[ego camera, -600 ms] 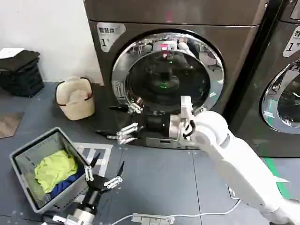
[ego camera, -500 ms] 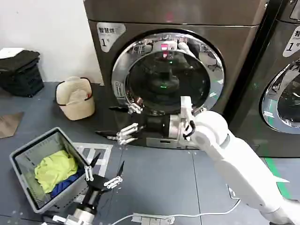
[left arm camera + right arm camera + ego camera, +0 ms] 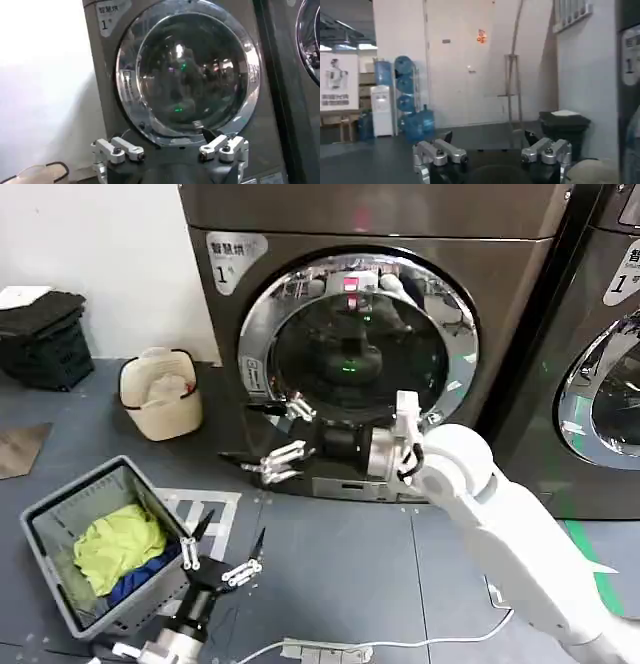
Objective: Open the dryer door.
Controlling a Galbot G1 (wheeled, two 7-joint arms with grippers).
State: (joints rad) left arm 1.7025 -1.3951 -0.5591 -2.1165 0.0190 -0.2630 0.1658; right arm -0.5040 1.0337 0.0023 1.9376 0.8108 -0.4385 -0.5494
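The dryer door (image 3: 352, 352) is a chrome-ringed round door with dark glass on the bronze-grey machine marked "1", and it sits closed against the machine's front. My right gripper (image 3: 236, 431) is open in front of the door's lower left rim, fingers pointing left, with nothing between them. In the right wrist view the right gripper (image 3: 489, 142) faces the room to the side. My left gripper (image 3: 236, 524) hangs open low over the floor and holds nothing. The left wrist view has the left gripper (image 3: 167, 145) facing the door (image 3: 190, 70) from a distance.
A grey basket (image 3: 60, 509) with yellow and blue clothes stands on the floor at the left. A cream bag (image 3: 160, 392) and a black stack (image 3: 40, 339) lie beyond it. A darker neighbouring machine (image 3: 600, 384) stands to the right. A cable and power strip (image 3: 320, 649) cross the floor.
My right gripper has shifted a little to the right and upward, closer to the door's lower left rim. The left arm and the door are unchanged.
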